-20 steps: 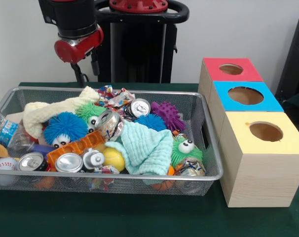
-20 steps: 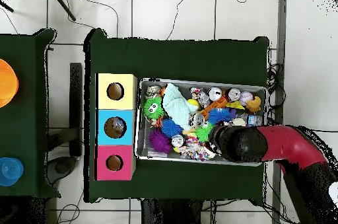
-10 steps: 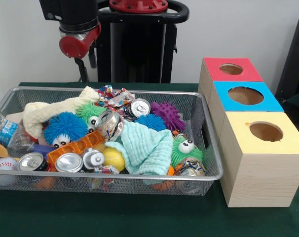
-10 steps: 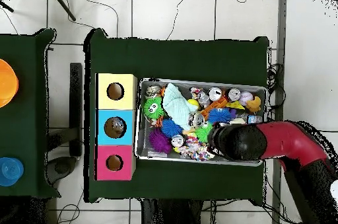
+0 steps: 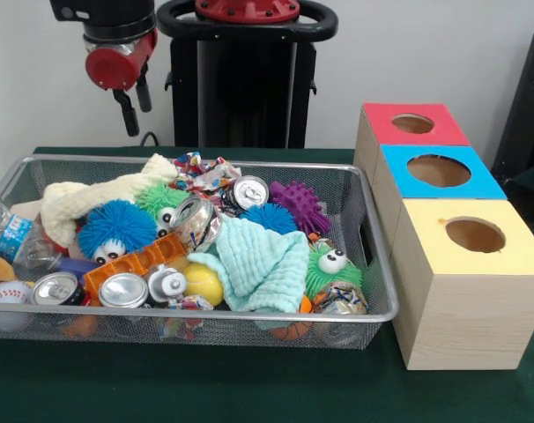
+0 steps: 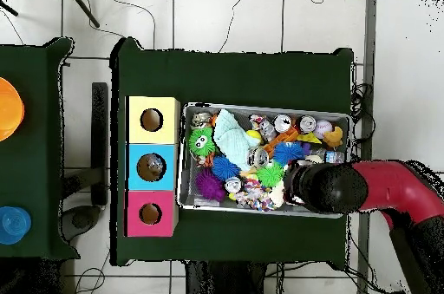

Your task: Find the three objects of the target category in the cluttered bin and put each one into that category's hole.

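A wire mesh bin (image 5: 249,313) holds a jumble of objects: crushed silver cans (image 5: 249,191) (image 5: 123,291), a blue fuzzy ball with eyes (image 5: 115,227), a green fuzzy ball (image 5: 330,267), a purple spiky ball (image 5: 300,203), a teal cloth (image 5: 258,260), a cream cloth (image 5: 91,198) and a yellow ball (image 5: 203,284). My gripper (image 5: 135,104) hangs high above the bin's back left corner, open and empty. In the overhead view the arm's head (image 6: 325,188) hides the gripper and the bin's corner under it.
Three wooden boxes with round holes stand in a row beside the bin: red top (image 5: 381,123), blue top (image 5: 483,181), yellow top (image 5: 514,251). A baseball (image 5: 7,300) and a plastic bottle (image 5: 11,236) lie at the bin's left end.
The gripper has risen and drifted left in the front view, away from the bin's contents. Nothing in the bin has moved.
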Available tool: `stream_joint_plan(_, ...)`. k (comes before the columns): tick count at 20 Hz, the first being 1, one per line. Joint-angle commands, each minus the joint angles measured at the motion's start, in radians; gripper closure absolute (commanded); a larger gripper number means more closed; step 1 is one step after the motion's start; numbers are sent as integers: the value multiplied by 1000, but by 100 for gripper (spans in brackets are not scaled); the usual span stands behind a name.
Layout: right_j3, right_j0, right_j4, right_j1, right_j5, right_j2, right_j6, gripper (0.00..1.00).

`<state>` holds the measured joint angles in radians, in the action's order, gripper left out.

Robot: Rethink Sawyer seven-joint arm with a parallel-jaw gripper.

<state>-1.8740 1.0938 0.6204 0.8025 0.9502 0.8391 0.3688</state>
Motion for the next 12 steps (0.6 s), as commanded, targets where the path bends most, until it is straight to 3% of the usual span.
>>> stream_joint_plan(1, 61, 25, 124, -38, 65, 51, -325, 0)
stream_joint_plan(7, 97, 26, 210, -67, -27, 30, -317, 0)
stream_joint_plan(12, 95, 33, 274, -37, -50, 38, -333, 0)
